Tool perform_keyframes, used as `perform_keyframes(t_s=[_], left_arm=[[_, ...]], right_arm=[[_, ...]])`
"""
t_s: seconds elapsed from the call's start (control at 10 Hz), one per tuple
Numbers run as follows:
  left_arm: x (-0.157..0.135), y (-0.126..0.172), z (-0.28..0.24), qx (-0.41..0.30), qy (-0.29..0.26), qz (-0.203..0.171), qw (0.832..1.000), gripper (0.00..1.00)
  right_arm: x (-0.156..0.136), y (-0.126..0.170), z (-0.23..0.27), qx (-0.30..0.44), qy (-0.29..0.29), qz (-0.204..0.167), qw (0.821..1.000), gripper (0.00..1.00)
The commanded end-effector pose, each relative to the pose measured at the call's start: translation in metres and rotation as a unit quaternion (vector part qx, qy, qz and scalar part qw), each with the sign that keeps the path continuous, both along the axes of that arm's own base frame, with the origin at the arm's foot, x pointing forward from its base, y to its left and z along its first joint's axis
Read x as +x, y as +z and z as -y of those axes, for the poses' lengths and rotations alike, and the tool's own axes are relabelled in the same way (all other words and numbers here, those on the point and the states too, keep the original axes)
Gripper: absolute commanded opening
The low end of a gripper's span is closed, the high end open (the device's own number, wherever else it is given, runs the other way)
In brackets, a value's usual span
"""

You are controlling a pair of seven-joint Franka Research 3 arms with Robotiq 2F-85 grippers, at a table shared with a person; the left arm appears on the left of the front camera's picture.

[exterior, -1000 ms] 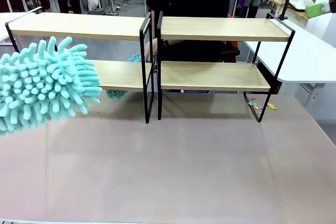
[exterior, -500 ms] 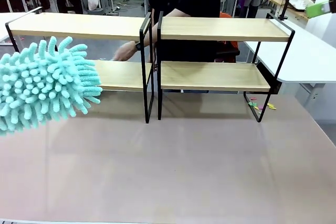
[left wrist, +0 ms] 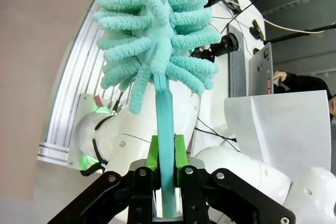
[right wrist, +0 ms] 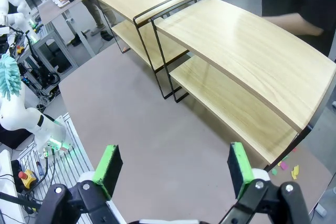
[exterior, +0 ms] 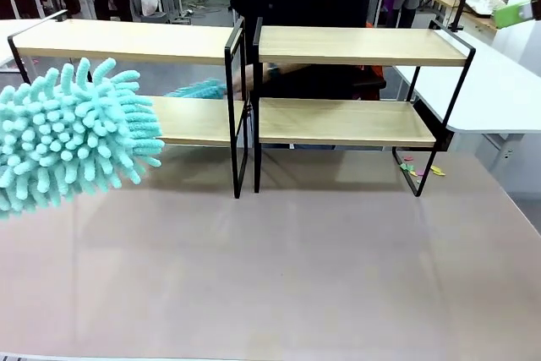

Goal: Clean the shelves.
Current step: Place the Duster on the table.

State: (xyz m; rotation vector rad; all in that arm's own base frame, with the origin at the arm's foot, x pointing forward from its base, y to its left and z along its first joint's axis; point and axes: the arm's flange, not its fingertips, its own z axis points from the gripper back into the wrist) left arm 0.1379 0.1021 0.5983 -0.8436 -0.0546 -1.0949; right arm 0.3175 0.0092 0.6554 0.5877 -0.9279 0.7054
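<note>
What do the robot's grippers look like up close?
Each gripper is black, with jointed metal links held by silver bolts and bright green pads at the fingertips. You can see that on the left gripper and the right gripper. The arms behind them are smooth, rounded white shells, with thin black cables nearby.

- The shelves (exterior: pixel 342 46): pale wood-grain boards with a smooth, faintly satin sheen, on thin matt black metal tubing.
- The duster (left wrist: pixel 157 19) clamped in the left tool (left wrist: pixel 167 169): fluffy teal chenille cloth fingers on a smooth, glossy plastic handle.
- The desk (exterior: pixel 296 268) below the tools: matt beige, smooth.
- The right tool (right wrist: pixel 173 169): matt black body, green rubbery-looking pads.
</note>
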Motion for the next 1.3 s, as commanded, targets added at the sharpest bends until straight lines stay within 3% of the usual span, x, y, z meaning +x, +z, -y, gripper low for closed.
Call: perform_keyframes(t_s=[0.0, 0.6, 0.7, 0.8, 0.9, 1.0, 1.2], left_arm=[[-0.004, 0.002, 0.0, -0.002, -0.01, 0.005, 1.0, 0.13], [0.0, 0.0, 0.0, 0.0, 0.0, 0.0, 1.0, 0.13], [0.017, -0.002, 0.022, 0.027, -0.062, 0.016, 0.998, 0.13], [0.031, -0.01, 0.034, 0.046, -0.122, 0.026, 0.991, 0.13], [0.04, -0.027, 0.04, 0.064, -0.182, 0.015, 0.981, 0.13], [0.07, -0.056, 0.043, 0.115, -0.19, -0.018, 0.975, 0.13], [0.112, -0.105, 0.054, 0.124, -0.151, -0.099, 0.976, 0.13]], right_arm=[[0.0, 0.001, -0.001, 0.002, 0.001, 0.002, 1.0, 1.0], [0.0, 0.0, 0.0, 0.0, 0.0, 0.0, 1.0, 1.0], [0.019, -0.008, -0.028, -0.014, 0.029, -0.03, 0.999, 1.0], [0.035, -0.028, -0.048, 0.032, 0.057, -0.08, 0.995, 1.0], [0.044, -0.058, -0.061, 0.124, 0.102, -0.161, 0.974, 1.0], [0.049, -0.105, -0.072, 0.197, 0.093, -0.253, 0.943, 1.0], [0.023, -0.166, -0.053, 0.196, 0.025, -0.368, 0.909, 1.0]])
